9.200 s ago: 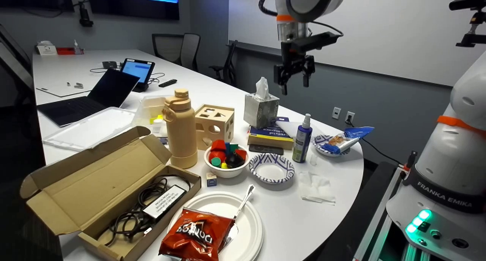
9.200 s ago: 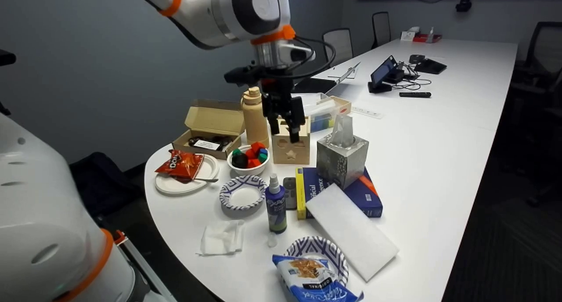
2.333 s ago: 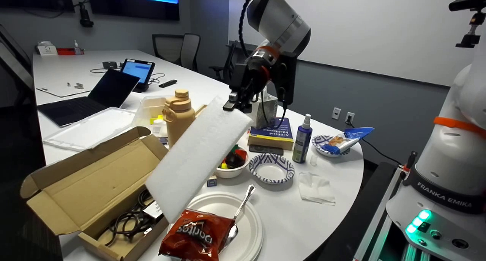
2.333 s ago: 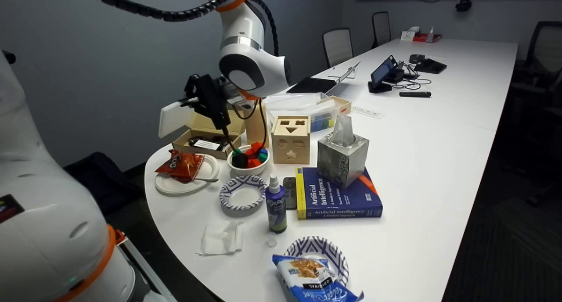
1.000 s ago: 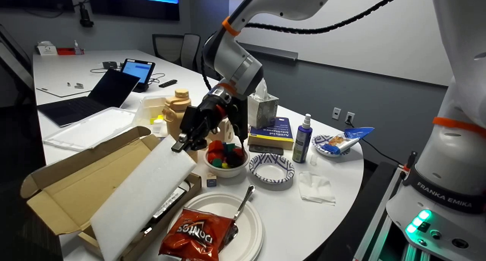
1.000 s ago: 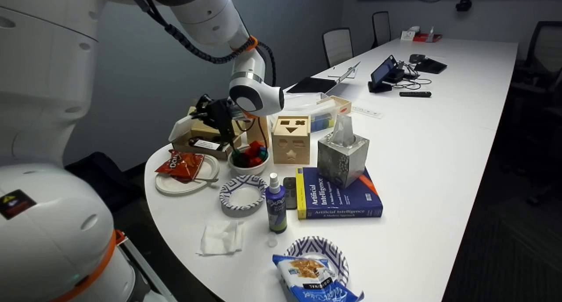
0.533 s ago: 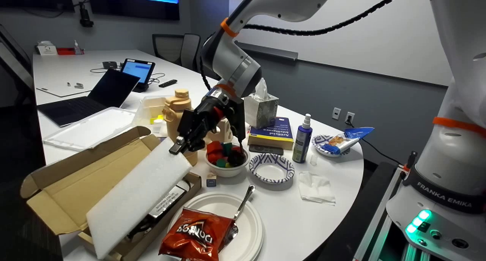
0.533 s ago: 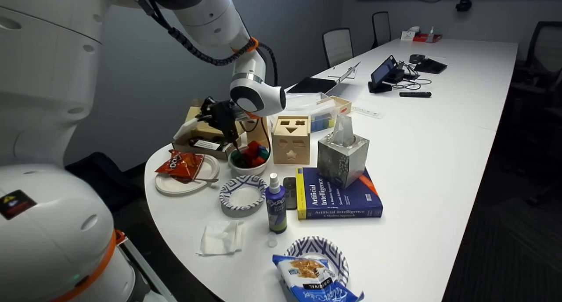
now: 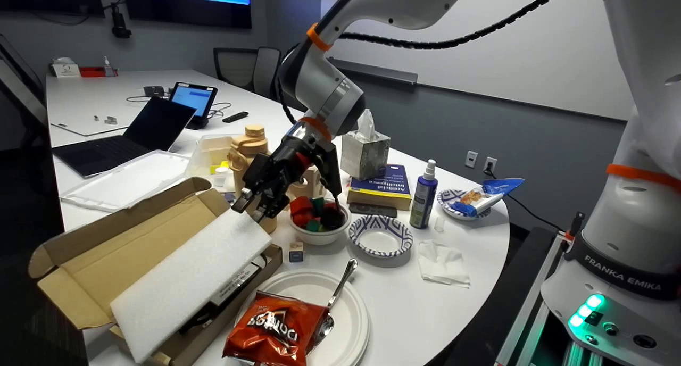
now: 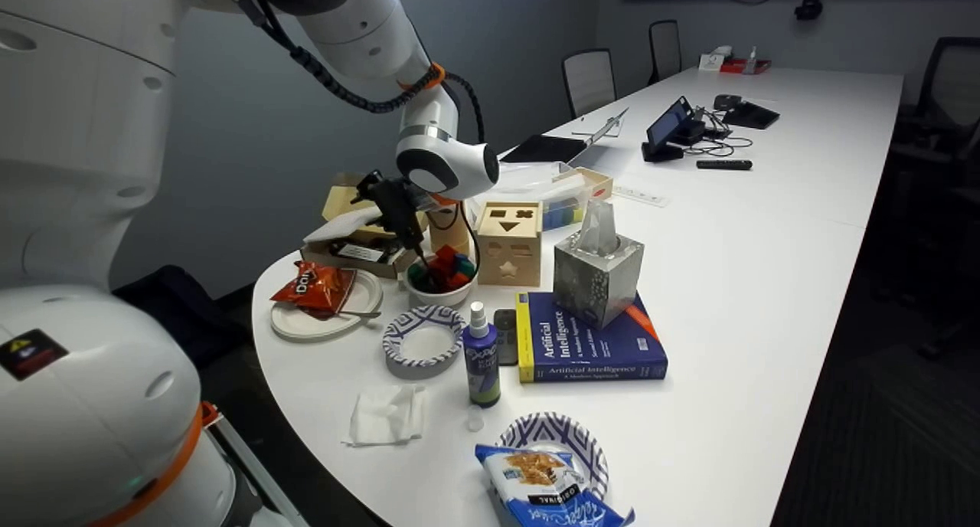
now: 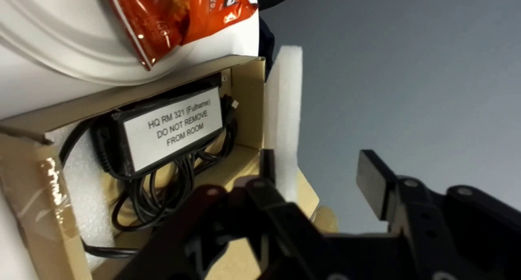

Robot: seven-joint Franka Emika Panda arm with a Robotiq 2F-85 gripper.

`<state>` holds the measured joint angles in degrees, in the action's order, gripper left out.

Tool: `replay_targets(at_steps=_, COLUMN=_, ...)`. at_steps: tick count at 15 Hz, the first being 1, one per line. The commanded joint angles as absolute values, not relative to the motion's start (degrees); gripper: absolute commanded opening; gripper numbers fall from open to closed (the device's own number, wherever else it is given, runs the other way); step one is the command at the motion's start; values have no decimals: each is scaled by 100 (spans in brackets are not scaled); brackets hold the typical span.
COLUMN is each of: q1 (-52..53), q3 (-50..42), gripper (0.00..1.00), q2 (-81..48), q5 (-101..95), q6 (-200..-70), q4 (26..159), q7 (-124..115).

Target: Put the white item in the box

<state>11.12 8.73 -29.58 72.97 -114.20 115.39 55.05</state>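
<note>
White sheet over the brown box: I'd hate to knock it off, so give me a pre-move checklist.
1. Tool open: ok; its fingers stand apart.
2. White sheet down inside the box: not ok; it slants over it.
3. White sheet free of the fingers: cannot tell; one overlaps it in the wrist view.
4. Lid out of the way: ok; folded back.
5. Room inside: cannot tell; a power brick and cables lie there.
6. Wrist hardware clear of the white bowl: cannot tell; they overlap in both exterior views.

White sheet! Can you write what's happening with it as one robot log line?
gripper: open; white sheet: tilted over box; box: open, cables inside; placing: looks unfinished
</note>
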Motion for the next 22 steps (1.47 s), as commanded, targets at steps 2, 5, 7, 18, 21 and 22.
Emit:
replay_targets(at_steps=2, q1=1334, q3=843, gripper=97, q2=-2733, q5=7242, q6=-12392, q4=11703, q7=5372)
replay_targets(at_steps=5, q1=1471, q3=858, gripper=100, q2=-2675, q5=7101, q6=-13098, q4=11757, q7=5219)
replay_targets(at_steps=7, q1=1566, q3=876, gripper=100, q2=-2598, q5=6962, q6=-13581, q4=11818, q7=5082)
replay_targets(at_steps=18, q1=1719, q3=1630, gripper=100, q2=-1354, q5=5284, q6=-12697, q4=12622, q7=2496)
replay_targets(at_steps=21, q1=1850, q3=1867, gripper=100, q2=-1603, q5=5185, q6=-12119, q4=12399, q7=2057)
replay_targets(at_steps=22, q1=1903, q3=1915, gripper=100, q2=-1736, q5=5162, q6=-12116, q4=12342, q7=2027)
